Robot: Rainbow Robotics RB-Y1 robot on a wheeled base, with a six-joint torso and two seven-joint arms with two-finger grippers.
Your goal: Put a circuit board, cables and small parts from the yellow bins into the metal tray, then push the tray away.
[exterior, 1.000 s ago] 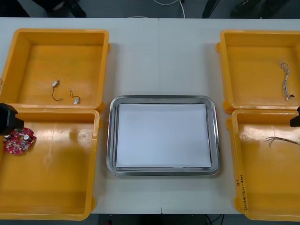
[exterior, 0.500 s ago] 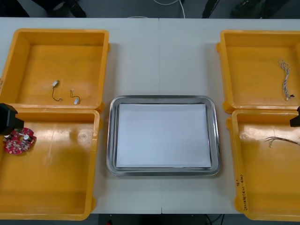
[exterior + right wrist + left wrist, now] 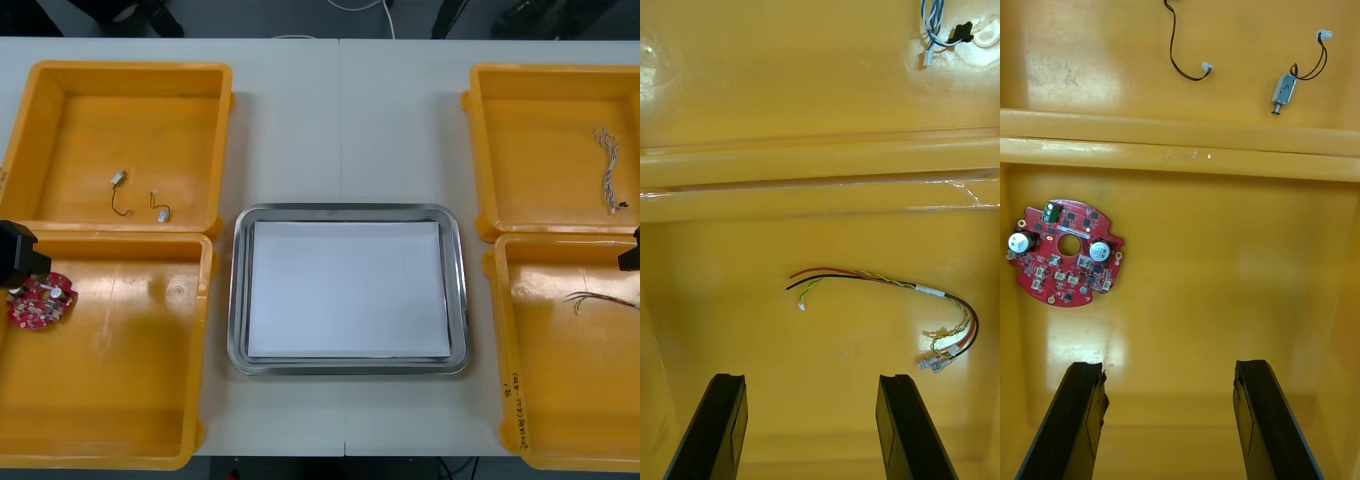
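We take the shiny rectangular metal tray (image 3: 240,290), white inside, as the middle of our clock on the light table (image 3: 340,120), with twelve o'clock at the table's far edge. Four square yellow plastic bins stand around it: the far left bin (image 3: 70,130) at ten o'clock, the near left bin (image 3: 120,380) at eight, the far right bin (image 3: 540,150) at two and the near right bin (image 3: 570,400) at four.

We see the left gripper (image 3: 15,252) over the far outer corner of the near left bin. In its wrist view, the left gripper (image 3: 1166,367) has its two black fingers spread wide with nothing between them. The round red circuit board (image 3: 40,300) lies flat on that bin's floor, just at six o'clock from the gripper. From the wrist it (image 3: 1066,253) sits ahead of the fingertips, off to one side and clear of them. In the far left bin lie two small metal parts (image 3: 118,179) with thin black cables (image 3: 123,208).

The right gripper (image 3: 630,255) hangs at the twelve o'clock side of the near right bin. Its wrist view shows it (image 3: 811,379) spread apart too, holding nothing. A red, yellow and black cable bundle (image 3: 600,298) rests on that bin's floor, ahead of the fingertips (image 3: 887,281) and apart from them. The twisted blue and white cable (image 3: 608,165) lies in the far right bin.
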